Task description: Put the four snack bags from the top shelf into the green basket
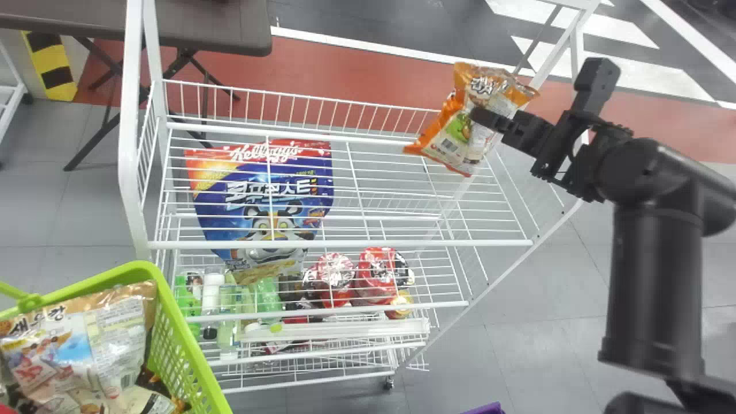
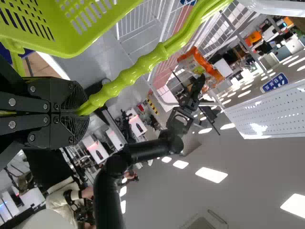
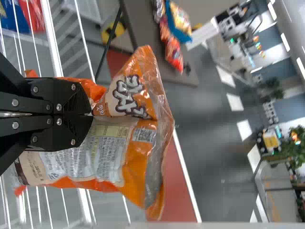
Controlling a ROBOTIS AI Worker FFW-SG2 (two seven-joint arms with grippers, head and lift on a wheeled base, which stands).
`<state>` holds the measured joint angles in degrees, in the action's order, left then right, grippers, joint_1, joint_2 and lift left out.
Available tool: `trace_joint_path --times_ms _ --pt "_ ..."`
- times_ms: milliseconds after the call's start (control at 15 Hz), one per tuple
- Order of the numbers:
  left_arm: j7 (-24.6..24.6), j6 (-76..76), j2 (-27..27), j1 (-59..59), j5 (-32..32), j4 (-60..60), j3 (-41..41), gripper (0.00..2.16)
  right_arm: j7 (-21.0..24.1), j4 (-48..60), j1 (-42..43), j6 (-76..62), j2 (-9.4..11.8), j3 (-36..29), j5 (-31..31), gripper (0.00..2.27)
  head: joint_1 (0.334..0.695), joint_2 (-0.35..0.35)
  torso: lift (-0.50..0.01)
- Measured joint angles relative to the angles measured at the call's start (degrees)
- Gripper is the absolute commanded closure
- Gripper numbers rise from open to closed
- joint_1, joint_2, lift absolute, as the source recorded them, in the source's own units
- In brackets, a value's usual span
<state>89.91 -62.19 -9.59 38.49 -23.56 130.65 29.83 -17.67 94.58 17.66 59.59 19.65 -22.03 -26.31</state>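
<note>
I have the orange snack bag (image 1: pixel 457 138) gripped above the right end of the white wire rack (image 1: pixel 339 244), clear of the green basket (image 1: pixel 165 305).
My right gripper (image 1: pixel 480 118) is closed on the bag, which hangs at a tilt, its glossy film puckered and creased around the fingers; I see white lettering edged in dark brown, a pale panel of small print, a green patch of artwork and a crinkled, shiny end seal. My left gripper (image 2: pixel 78 113) is clamped on the basket's green handle (image 2: pixel 156 59). Inside the basket I make out a tan-topped bag (image 1: pixel 103 339) with a pale printed panel, lying over other packets, and a big blue-and-red bag (image 1: pixel 230 204) shows among the rack's wires.
</note>
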Motion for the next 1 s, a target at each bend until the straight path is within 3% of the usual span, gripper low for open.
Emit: trace_joint_path --times_ms 267,400,600,667,733,800,1000 --pt "0.0 0.0 -0.1 -0.6 0.0 0.0 0.6 2.15 0.2 20.6 -10.5 11.0 -3.3 -2.1 -12.9 2.25 0.695 -0.199 -0.006" --pt "0.0 0.0 -0.1 -0.8 0.0 0.1 1.2 2.15 0.8 27.4 -14.6 16.5 -4.5 -0.6 -18.4 2.25 0.695 -0.081 -0.006" --pt "0.0 -0.1 -0.1 -1.3 0.0 0.2 2.0 2.15 1.5 33.4 -18.9 25.2 -5.7 4.3 -23.7 2.25 0.695 0.051 -0.006" --pt "0.0 -0.2 -0.1 -1.5 0.0 0.4 2.1 2.15 1.7 34.5 -19.7 27.7 -6.1 6.8 -24.7 2.25 0.695 0.136 -0.006" --pt "0.0 -0.3 -0.1 -1.6 0.0 0.5 2.2 2.15 2.1 35.1 -20.3 29.4 -6.5 9.5 -25.7 2.25 0.695 0.136 -0.006" --pt "0.0 -0.4 0.0 -1.8 0.0 0.6 2.1 2.15 2.5 35.5 -20.5 30.0 -6.9 12.0 -26.3 2.25 0.695 0.22 -0.006" --pt "0.0 -0.7 0.1 -2.3 0.1 0.9 1.5 2.15 3.7 35.9 -20.1 30.4 -9.8 20.2 -27.3 2.25 0.695 0.35 -0.006"
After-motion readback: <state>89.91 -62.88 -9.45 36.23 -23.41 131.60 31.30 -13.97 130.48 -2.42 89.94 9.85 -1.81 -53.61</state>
